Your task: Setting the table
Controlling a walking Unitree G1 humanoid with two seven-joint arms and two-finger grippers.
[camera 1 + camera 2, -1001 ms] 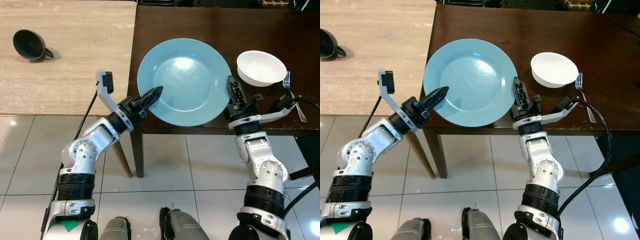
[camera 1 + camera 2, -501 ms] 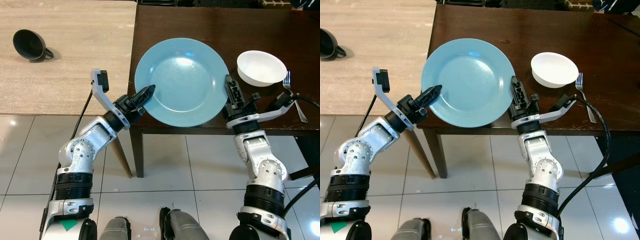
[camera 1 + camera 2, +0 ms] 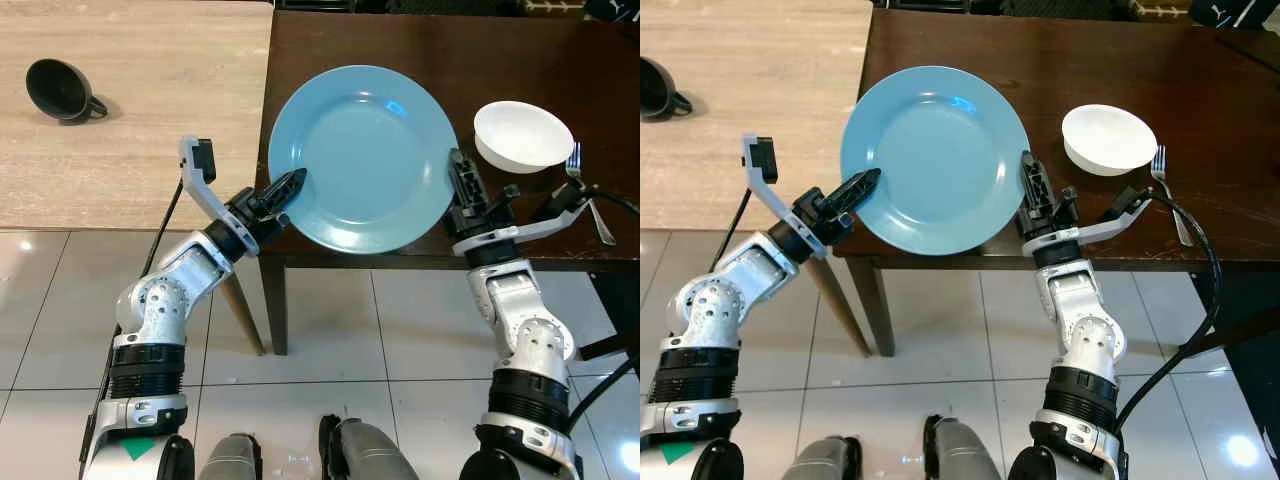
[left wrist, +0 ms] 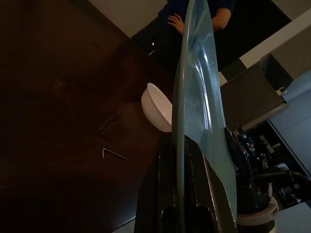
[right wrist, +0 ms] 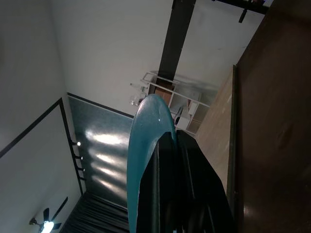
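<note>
A large light-blue plate (image 3: 360, 155) hangs just above the near edge of the dark brown table (image 3: 430, 50), held from both sides. My left gripper (image 3: 289, 186) is shut on its left rim. My right gripper (image 3: 456, 172) is shut on its right rim. In the left wrist view the plate (image 4: 197, 102) stands edge-on between the black fingers (image 4: 167, 194). In the right wrist view the plate (image 5: 143, 160) also shows edge-on beside the fingers (image 5: 187, 194). A white bowl (image 3: 522, 136) and a silver fork (image 3: 588, 190) lie on the table to the plate's right.
A light wooden table (image 3: 130, 100) adjoins on the left, carrying a black cup (image 3: 60, 90). Pale floor tiles (image 3: 330, 340) lie below. A black cable (image 3: 1200, 260) loops by my right arm. A person (image 4: 199, 14) stands beyond the table in the left wrist view.
Both grippers have carried the plate slightly farther over the table, and it has tilted. Bowl, fork and cup have not moved.
</note>
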